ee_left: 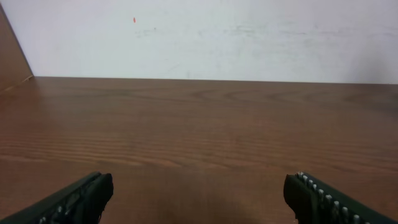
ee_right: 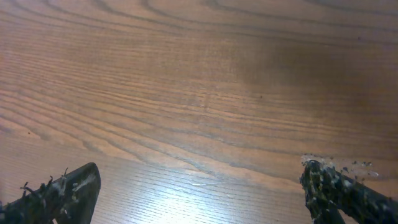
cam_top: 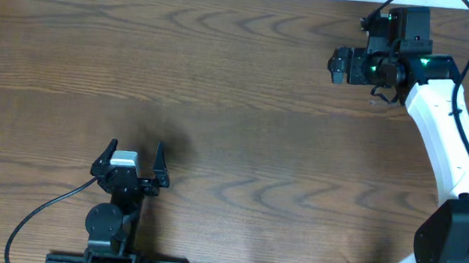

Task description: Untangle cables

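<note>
Overhead, the left gripper [cam_top: 136, 153] is standing wide open and gripping nothing, sitting over the tabletop's [cam_top: 237, 106] near edge, left of its middle. The right gripper [cam_top: 339, 66] is gaping just as wide, also gripping nothing, and reaching over the tabletop's far right corner. Both wrist views are showing wood grain between the spread fingers. Where the cables are lying can be told from the overhead view.

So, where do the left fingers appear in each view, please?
Overhead: the left fingers are at the lower left, spread open over the table.
Left wrist: the left fingers sit in both bottom corners.
Right wrist: not in it; only the right fingers show.
Shared landmark: the wood-grain table.
</note>
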Tool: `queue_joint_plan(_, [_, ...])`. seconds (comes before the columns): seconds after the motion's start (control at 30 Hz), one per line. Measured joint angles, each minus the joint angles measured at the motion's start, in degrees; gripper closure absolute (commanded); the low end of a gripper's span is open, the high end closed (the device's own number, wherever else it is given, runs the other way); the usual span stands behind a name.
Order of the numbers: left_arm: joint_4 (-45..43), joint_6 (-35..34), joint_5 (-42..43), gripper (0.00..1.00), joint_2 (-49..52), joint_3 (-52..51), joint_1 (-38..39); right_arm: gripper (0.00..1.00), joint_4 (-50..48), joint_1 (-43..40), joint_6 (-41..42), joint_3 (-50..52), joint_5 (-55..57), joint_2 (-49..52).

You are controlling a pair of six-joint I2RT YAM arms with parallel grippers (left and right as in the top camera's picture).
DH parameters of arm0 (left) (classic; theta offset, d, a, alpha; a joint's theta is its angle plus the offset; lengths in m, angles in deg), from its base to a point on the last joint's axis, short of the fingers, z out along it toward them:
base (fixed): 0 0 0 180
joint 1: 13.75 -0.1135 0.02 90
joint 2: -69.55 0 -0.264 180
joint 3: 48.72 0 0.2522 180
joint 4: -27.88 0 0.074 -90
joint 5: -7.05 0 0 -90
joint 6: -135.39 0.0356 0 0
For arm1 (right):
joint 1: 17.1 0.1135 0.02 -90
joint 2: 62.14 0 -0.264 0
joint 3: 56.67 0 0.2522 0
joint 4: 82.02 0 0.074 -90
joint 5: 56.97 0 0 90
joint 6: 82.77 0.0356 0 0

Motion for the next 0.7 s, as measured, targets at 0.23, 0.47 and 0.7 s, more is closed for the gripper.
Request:
queue_joint_plan(0.23, [0.0,0.0,-0.02,0.07,0.0,0.0,0.0,0.01,-0.02,0.0,0.0,0.0,0.17,0.0])
queue_joint_plan(0.47, [0.02,0.0,-0.02,0.07,0.0,0.0,0.0,0.01,1.86,0.0,0.0,0.0,3.32,0.0])
queue_joint_plan(0.7, [0.02,0.02,-0.02,0.07,0.0,0.0,0.0,0.01,-2.82,0.0,-0.13,1.95,4.33,-1.79])
